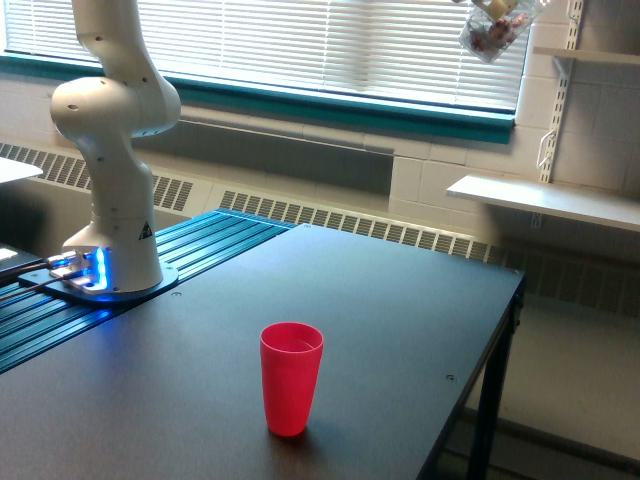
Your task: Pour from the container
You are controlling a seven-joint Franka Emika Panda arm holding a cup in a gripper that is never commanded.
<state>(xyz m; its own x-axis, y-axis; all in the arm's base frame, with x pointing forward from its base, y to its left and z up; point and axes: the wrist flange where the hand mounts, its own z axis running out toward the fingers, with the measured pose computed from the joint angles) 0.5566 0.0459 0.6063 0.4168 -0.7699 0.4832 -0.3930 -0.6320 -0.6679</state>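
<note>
A clear, colourless container (492, 30) hangs at the very top of the exterior view, toward the exterior view's right, high above the desk (400, 300) and in front of the window blinds (300, 45). It is tilted, and its upper part is cut off by the frame edge. Through its see-through wall show small reddish and pale pieces — what they are cannot be told at this size. The tool that carries it lies almost wholly out of frame, so whether its fingers are apart or clamped on the container cannot be told.

On the dark desk, near the front edge and well below and to the exterior view's left of the container, stands a red cup (291, 377). It is upright, opaque, mouth open upward; its inside looks red like its wall, and any contents cannot be made out.

The white robot arm (112, 150) rises from its base (105, 280) at the exterior view's left, standing on a teal ribbed panel (190, 250) — blue lights glow low at the base. Its upper links leave the frame at the top. A pale wall shelf (545, 200) sits at the exterior view's right, beside the desk and apart from it.
</note>
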